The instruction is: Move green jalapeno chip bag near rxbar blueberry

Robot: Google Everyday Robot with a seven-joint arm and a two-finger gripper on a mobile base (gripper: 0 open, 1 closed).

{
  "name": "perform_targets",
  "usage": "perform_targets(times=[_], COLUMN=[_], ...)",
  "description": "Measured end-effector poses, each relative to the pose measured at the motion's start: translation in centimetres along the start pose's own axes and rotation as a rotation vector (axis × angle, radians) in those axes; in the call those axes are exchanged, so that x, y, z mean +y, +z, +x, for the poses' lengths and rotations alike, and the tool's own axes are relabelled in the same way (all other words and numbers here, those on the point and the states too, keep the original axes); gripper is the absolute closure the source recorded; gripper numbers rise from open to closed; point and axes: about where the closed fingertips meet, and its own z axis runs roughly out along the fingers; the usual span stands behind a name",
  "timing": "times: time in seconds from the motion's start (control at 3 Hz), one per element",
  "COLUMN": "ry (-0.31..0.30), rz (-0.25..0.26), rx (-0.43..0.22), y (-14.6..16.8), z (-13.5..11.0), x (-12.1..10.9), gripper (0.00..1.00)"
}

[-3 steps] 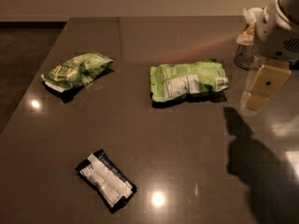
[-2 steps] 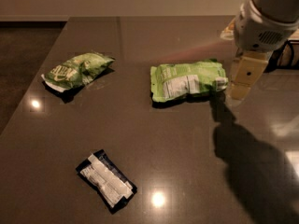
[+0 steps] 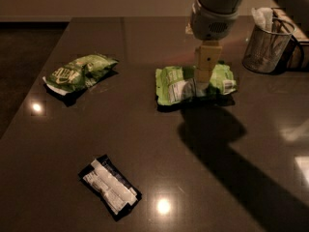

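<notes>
The green jalapeno chip bag (image 3: 77, 72), darker green with white lettering, lies on the dark table at the left. The rxbar blueberry (image 3: 110, 186), a flat navy wrapper with a white label panel, lies near the front left. My gripper (image 3: 203, 83) hangs from the arm at the upper right, over the middle of the larger lime-green bag (image 3: 178, 84) with the nutrition label. It is well to the right of the jalapeno bag and holds nothing that I can see.
A wire mesh cup (image 3: 267, 43) with white packets stands at the back right. The table's left edge (image 3: 34, 95) runs diagonally beside the jalapeno bag. The arm's shadow falls across the right front of the table.
The arm and gripper have moved left, from beside the right end of the lime-green bag to over its middle. The bags and the bar have not moved.
</notes>
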Motion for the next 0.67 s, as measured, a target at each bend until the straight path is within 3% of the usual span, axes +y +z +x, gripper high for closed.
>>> perform_targets(times=[0.33, 0.67], ry=[-0.073, -0.146], rz=[-0.012, -0.020], rx=[-0.019, -0.016], y=[2.5, 5.0], z=[-4.4, -9.0], x=[-3.2, -4.9], gripper=[0.00, 0.00])
